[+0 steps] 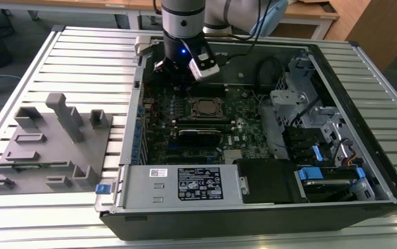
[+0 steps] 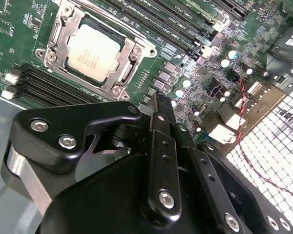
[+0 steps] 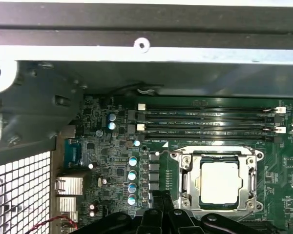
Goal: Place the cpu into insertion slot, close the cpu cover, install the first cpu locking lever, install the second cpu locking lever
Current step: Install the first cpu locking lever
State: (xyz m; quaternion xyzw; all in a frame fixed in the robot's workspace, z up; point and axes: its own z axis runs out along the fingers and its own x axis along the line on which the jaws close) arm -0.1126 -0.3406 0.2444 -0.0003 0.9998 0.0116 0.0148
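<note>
A table [image 1: 73,52] of ribbed metal slats spans the exterior view. An open computer case [image 1: 254,220] lies on it across the middle and right of the frame. A grey plastic rack [image 1: 46,155] sits at lower left, just beside the case.

Lab/workshop: open PC case [image 1: 254,224] on slatted alu bench [image 1: 25,223], desks [image 1: 310,11] behind.

The silver-grey arm [image 1: 182,21] drops almost straight down from the top edge of the exterior view, its last link upright; a blue light glows on the wrist [image 1: 183,51]; a white camera block [image 1: 204,67] sits tilted on the wrist's side toward the exterior view's right; beneath hangs the black gripper [image 1: 168,83], pointing downward; in both wrist views its fingers [image 2: 161,146] [image 3: 157,207] lie pressed tip to tip, with nothing held between them.
</note>
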